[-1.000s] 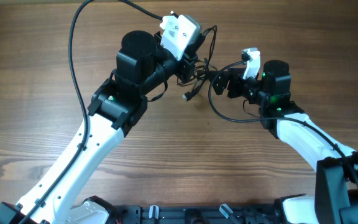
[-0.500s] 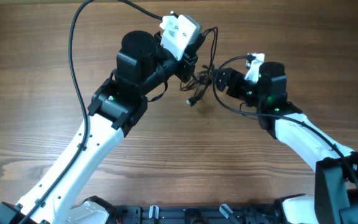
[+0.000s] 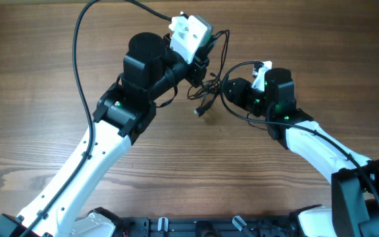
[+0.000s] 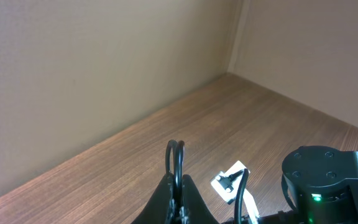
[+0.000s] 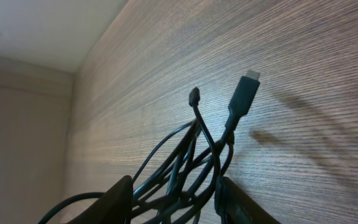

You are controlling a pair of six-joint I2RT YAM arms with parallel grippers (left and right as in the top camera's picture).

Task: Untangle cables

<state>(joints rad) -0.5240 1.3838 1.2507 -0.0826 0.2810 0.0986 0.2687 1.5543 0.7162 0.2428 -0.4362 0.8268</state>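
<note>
A tangle of black cables (image 3: 210, 80) hangs above the wooden table between my two grippers. My left gripper (image 3: 200, 68) is shut on a cable loop (image 4: 174, 155) that stands up from its fingertips in the left wrist view (image 4: 178, 190). My right gripper (image 3: 227, 87) faces the tangle from the right. In the right wrist view its jaws (image 5: 173, 200) stand apart on either side of the cable bundle (image 5: 188, 158), with the strands filling most of the gap. Two plugs dangle free, a large one (image 5: 242, 99) and a small one (image 5: 194, 96). One plug end (image 3: 200, 110) hangs near the table.
The left arm's own camera cable (image 3: 77, 52) arcs over the table's left side. A white camera mount (image 3: 191, 34) tops the left wrist and a smaller one (image 3: 262, 69) the right. A wall runs along the table's far edge (image 4: 135, 124).
My right gripper has moved left onto the tangle and its jaws have narrowed around the strands. The dangling plug swung slightly. The left arm has held still.
</note>
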